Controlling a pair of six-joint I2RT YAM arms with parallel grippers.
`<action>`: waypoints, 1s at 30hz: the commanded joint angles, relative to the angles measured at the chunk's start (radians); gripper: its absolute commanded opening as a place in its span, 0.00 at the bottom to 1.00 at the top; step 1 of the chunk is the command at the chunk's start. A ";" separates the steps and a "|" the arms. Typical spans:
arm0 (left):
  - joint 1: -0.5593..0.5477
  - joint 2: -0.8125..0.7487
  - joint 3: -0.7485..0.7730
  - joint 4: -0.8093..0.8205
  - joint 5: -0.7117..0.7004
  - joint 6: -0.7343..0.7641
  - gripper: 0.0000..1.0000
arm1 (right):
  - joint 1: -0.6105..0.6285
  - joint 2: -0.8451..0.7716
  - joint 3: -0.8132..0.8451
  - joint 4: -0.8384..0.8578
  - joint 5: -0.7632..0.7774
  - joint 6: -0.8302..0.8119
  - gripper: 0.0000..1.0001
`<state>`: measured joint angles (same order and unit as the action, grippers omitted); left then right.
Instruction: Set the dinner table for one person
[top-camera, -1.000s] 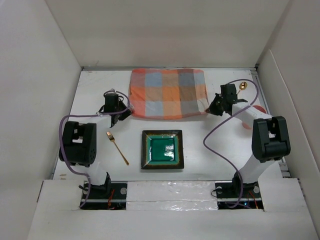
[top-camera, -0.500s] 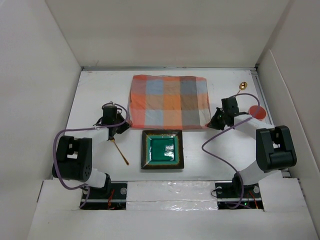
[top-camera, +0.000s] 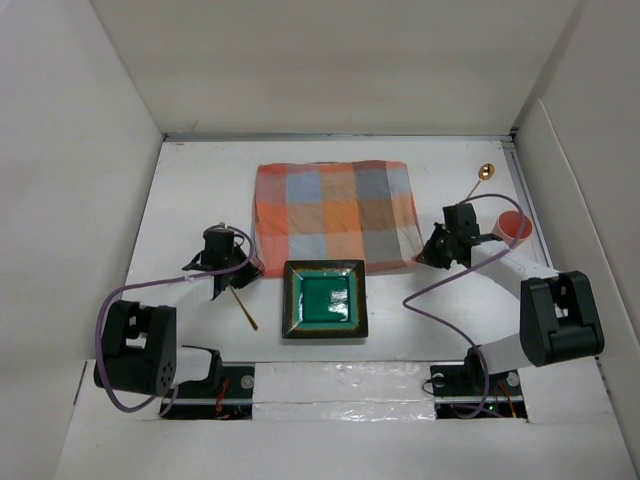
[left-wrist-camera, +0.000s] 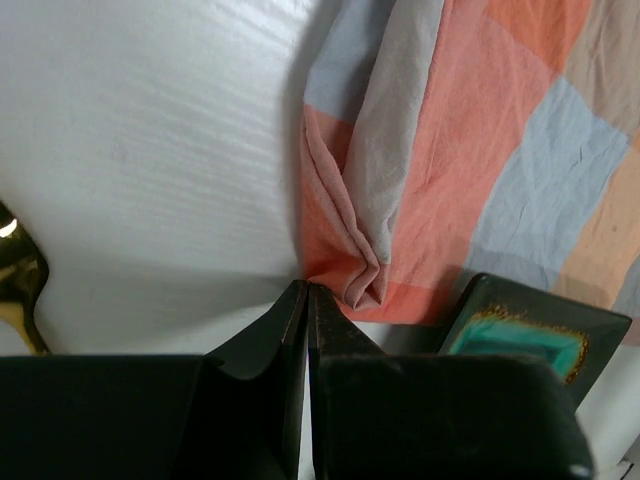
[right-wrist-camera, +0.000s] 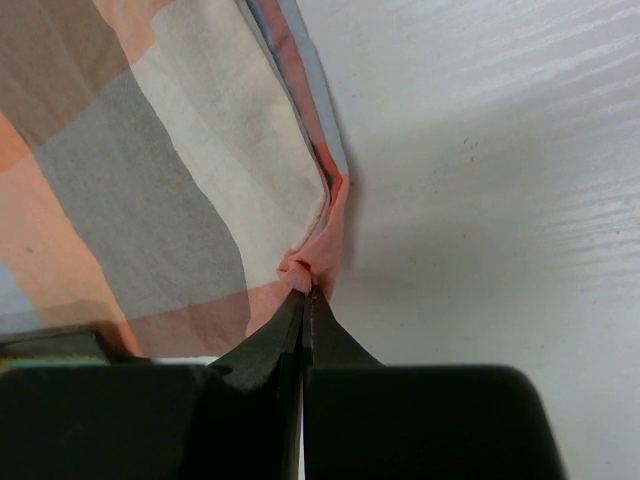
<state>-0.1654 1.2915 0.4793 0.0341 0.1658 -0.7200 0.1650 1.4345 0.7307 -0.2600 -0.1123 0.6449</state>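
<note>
The orange-and-grey checked cloth (top-camera: 335, 212) lies flat on the white dinner table (top-camera: 190, 190), its near edge touching the far rim of the square green plate (top-camera: 324, 298). My left gripper (top-camera: 252, 266) is shut on the cloth's near left corner, which bunches at the tips (left-wrist-camera: 308, 290). My right gripper (top-camera: 424, 256) is shut on the near right corner, a small fold (right-wrist-camera: 300, 272) pinched between its tips (right-wrist-camera: 305, 292). A gold fork (top-camera: 243, 310) lies left of the plate, its head under my left wrist.
A gold spoon (top-camera: 484, 174) lies at the back right, and a red cup (top-camera: 515, 226) stands beside my right forearm. In the left wrist view, the fork (left-wrist-camera: 15, 290) shows at the left edge and the plate (left-wrist-camera: 520, 335) at the lower right. White walls enclose the table.
Both grippers have drawn the cloth toward the near edge, from the back of the table down to the plate's far rim. My left wrist now covers the fork's head.
</note>
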 joint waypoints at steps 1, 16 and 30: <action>-0.008 -0.057 -0.030 -0.080 -0.002 -0.018 0.00 | 0.027 -0.052 -0.031 -0.041 0.052 0.006 0.00; -0.008 -0.257 0.070 -0.304 -0.129 -0.035 0.40 | 0.056 -0.183 -0.041 -0.149 0.102 -0.001 0.39; -0.008 -0.127 0.191 -0.318 -0.155 0.099 0.51 | 0.309 -0.375 -0.016 -0.142 -0.213 -0.046 0.00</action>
<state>-0.1707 1.0904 0.6193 -0.2722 0.0208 -0.6724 0.3840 1.0550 0.7628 -0.4416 -0.2031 0.5838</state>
